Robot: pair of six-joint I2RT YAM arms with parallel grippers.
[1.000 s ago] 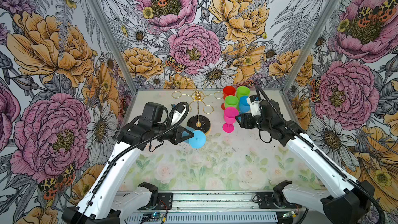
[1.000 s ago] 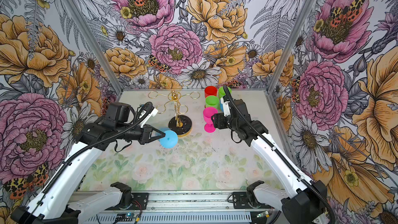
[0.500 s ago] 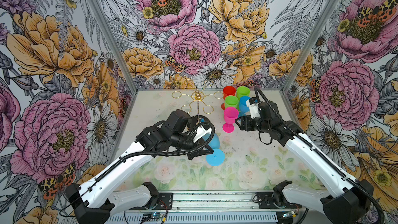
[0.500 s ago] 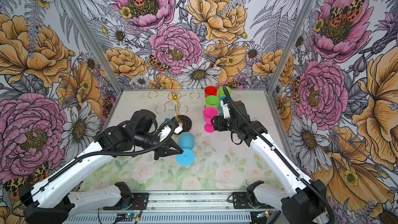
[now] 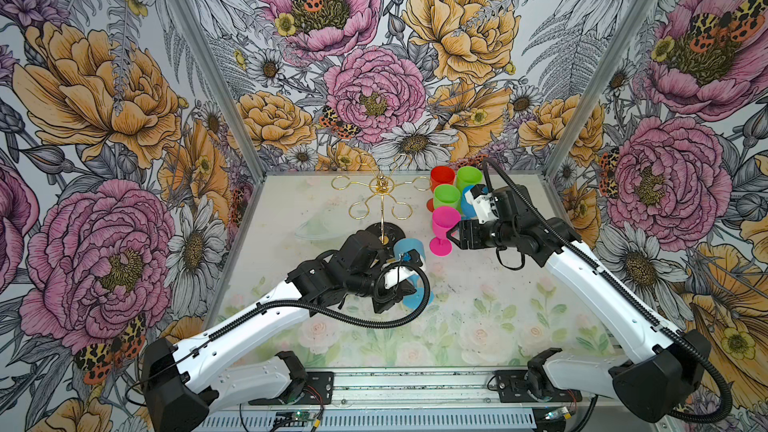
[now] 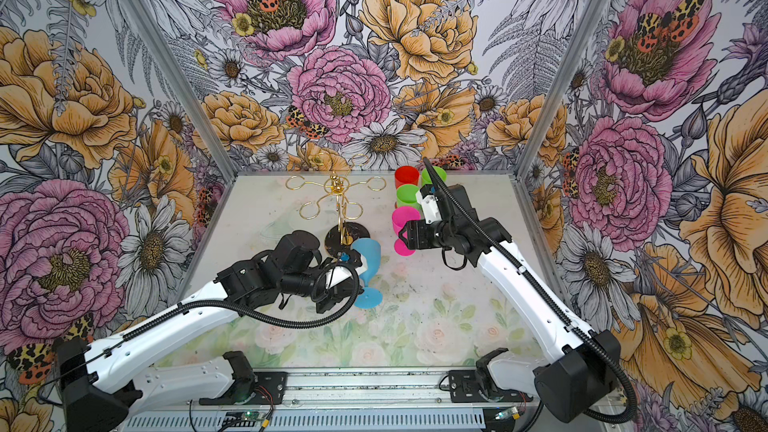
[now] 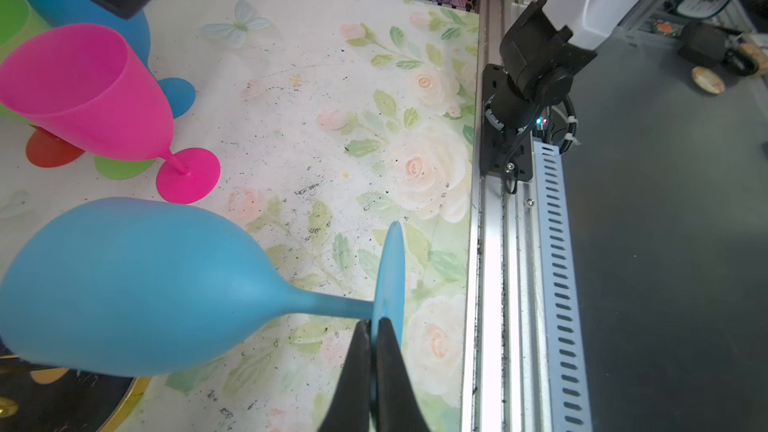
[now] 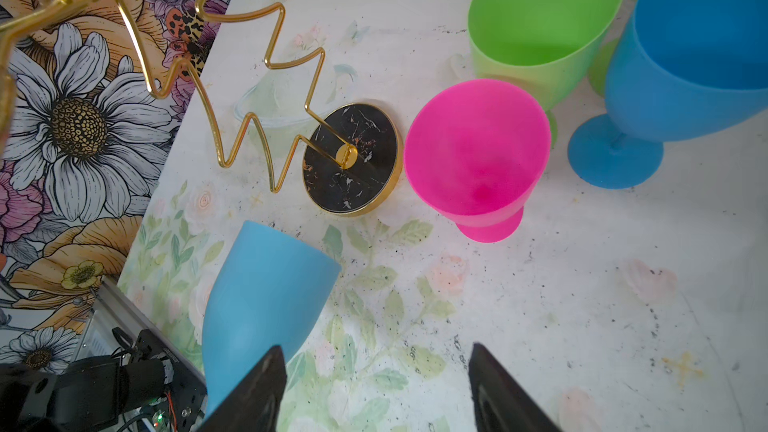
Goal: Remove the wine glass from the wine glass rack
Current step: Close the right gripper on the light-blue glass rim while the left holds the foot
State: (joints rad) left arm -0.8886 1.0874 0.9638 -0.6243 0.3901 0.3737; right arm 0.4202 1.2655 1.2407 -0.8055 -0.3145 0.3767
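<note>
The left gripper [image 7: 376,326] pinches the foot of one blue wine glass [image 7: 124,284]. The glass tilts, apart from the wine glass rack [image 8: 328,147] and its six wire loops, at five o'clock from the rack's base in both top views. Five more glasses stand at two to three o'clock: one pink glass [image 5: 445,218], two green glasses [image 5: 446,196], one red glass [image 5: 441,176] and one blue glass [image 8: 698,56]. The right gripper [image 8: 374,361], its fingers spread and holding nothing, sits just beside the pink glass.

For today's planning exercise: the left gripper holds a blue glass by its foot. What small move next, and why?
Probably keep the blue glass up and bring it to the open right gripper: the left gripper is shut on that foot, and the rack is empty.
</note>
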